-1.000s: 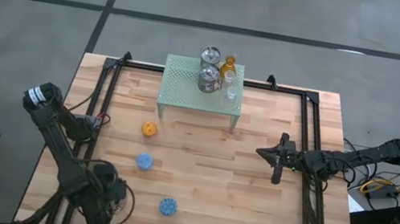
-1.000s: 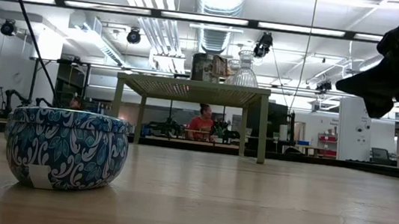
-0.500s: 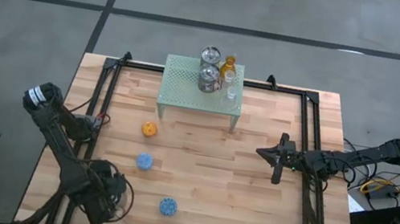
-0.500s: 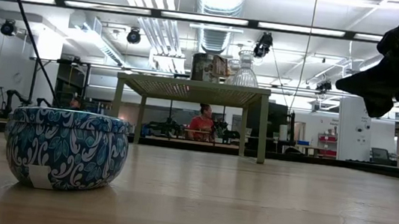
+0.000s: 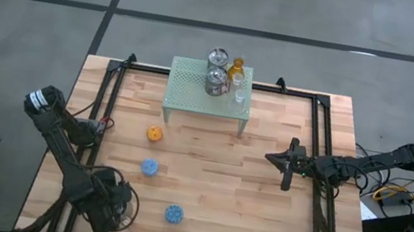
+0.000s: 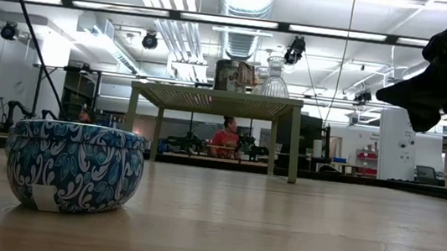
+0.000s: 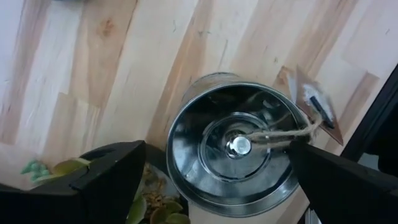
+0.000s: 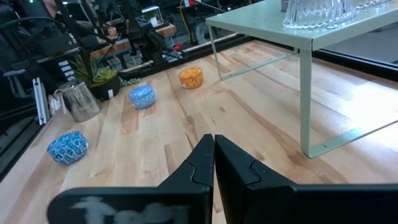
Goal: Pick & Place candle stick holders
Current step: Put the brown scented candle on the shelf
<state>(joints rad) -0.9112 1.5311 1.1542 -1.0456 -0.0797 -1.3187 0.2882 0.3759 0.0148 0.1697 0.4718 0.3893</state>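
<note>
Left fingers [image 7: 211,180] widened, straddling silver holder [image 7: 236,146] at table's near-left edge; right fingers [image 8: 213,163] shut, empty.

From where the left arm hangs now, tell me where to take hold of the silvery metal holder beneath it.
Take the silvery metal holder by its round rim, from straight above. It stands upright with its mouth open toward the left gripper, whose open fingers already flank it. Close across the outer wall, keeping clear of the twine and tag on one side.
</note>
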